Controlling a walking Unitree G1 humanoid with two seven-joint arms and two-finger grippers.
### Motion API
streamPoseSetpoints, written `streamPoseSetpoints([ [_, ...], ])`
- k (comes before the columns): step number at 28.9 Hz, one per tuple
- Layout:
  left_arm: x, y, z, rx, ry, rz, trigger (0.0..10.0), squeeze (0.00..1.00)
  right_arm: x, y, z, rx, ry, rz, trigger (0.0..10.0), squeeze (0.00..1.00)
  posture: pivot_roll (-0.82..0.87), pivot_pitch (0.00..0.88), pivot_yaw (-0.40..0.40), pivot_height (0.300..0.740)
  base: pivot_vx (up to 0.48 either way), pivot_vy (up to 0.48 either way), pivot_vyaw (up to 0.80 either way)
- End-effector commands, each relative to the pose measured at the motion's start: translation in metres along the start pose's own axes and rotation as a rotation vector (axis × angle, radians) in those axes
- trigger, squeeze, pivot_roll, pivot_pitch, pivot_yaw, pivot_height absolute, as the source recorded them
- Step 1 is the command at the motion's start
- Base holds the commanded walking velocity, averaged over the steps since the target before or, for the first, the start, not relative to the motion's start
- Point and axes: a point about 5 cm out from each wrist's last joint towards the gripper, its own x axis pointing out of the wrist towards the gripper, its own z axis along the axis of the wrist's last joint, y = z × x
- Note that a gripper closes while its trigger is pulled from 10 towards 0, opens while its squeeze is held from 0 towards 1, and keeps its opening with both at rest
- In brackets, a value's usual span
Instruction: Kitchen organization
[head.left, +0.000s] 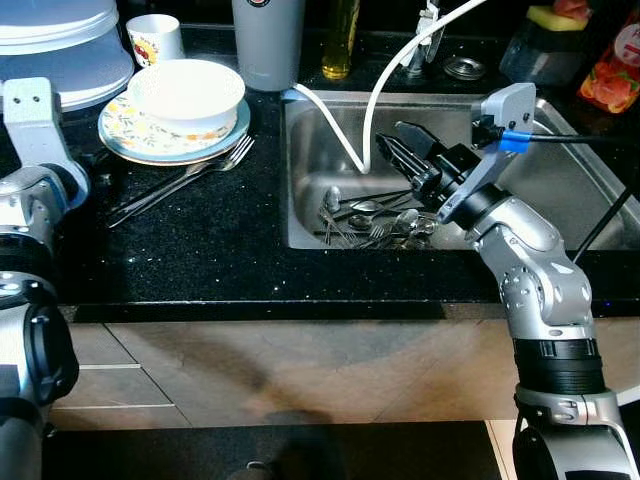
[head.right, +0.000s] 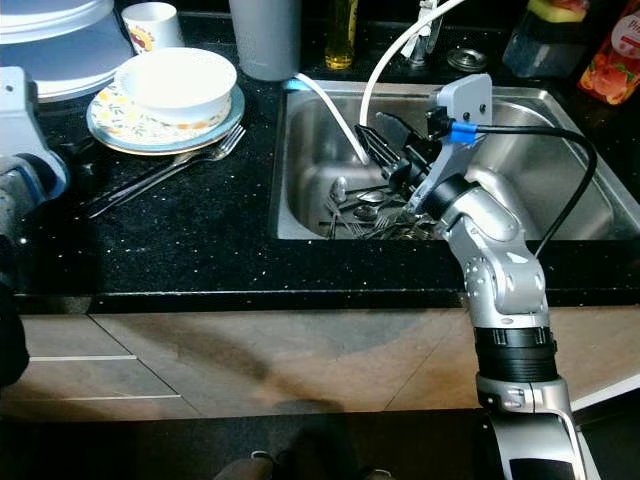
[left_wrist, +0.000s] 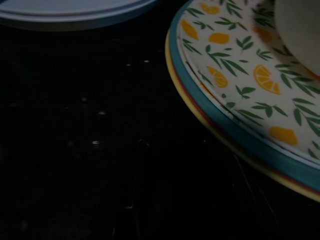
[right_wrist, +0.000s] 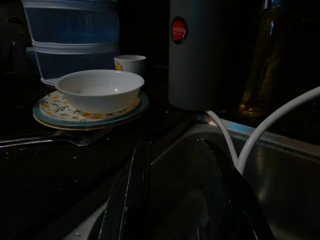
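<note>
My right gripper (head.left: 392, 137) hangs open above the steel sink (head.left: 575, 185), well above a pile of spoons and forks (head.left: 372, 216) on the sink floor. Nothing sits between its fingers (right_wrist: 131, 192). On the black counter to the left, a white bowl (head.left: 187, 90) rests on a stack of leaf-and-orange patterned plates (head.left: 130, 132). Two forks (head.left: 190, 176) lie beside it. My left arm (head.left: 32, 120) is at the counter's left end, its wrist camera close to the plates' rim (left_wrist: 240, 125); I cannot make out that gripper's fingers against the dark counter.
Two white hoses (head.left: 372, 112) drop into the sink beside my right fingers. A grey flask (head.left: 268, 40), an oil bottle (head.left: 340, 40) and a small mug (head.left: 155, 38) line the back. Stacked pale blue containers (head.left: 50, 45) stand far left, bottles (head.left: 615, 65) far right.
</note>
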Motion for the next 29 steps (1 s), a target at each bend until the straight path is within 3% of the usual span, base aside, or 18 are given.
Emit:
streamPoseSetpoints([
  [1,0.006,-0.020,-0.015,-0.016,0.066,-0.079,10.0,0.00,-0.002,-0.004,0.003,-0.004,-0.009,-0.009,10.0,0.00,0.10,0.149,0.001,0.740,0.000,0.000,0.00],
  [5,0.007,-0.027,-0.015,-0.014,0.067,-0.113,10.0,0.00,-0.002,-0.004,0.003,-0.005,-0.010,-0.009,10.0,0.00,0.10,0.149,0.001,0.740,0.000,0.000,0.00],
  [8,0.008,-0.049,-0.012,-0.006,0.060,-0.235,10.0,0.00,-0.002,-0.004,0.004,-0.006,-0.013,-0.008,10.0,0.00,0.10,0.149,0.001,0.740,0.000,0.000,0.00],
  [17,0.001,-0.087,-0.009,0.020,0.057,-0.468,10.0,0.00,-0.002,-0.004,0.004,-0.008,-0.014,-0.012,10.0,0.00,0.10,0.155,0.003,0.740,0.000,0.000,0.00],
  [19,0.000,-0.088,-0.009,0.023,0.057,-0.481,10.0,0.00,-0.002,-0.004,0.004,-0.009,-0.014,-0.012,10.0,0.00,0.10,0.155,0.003,0.740,0.000,0.000,0.00],
  [29,-0.030,-0.071,0.047,0.078,-0.160,-0.546,10.0,0.00,0.001,-0.002,0.005,-0.003,-0.021,-0.007,10.0,0.00,0.12,0.156,-0.001,0.740,0.000,0.000,0.00],
])
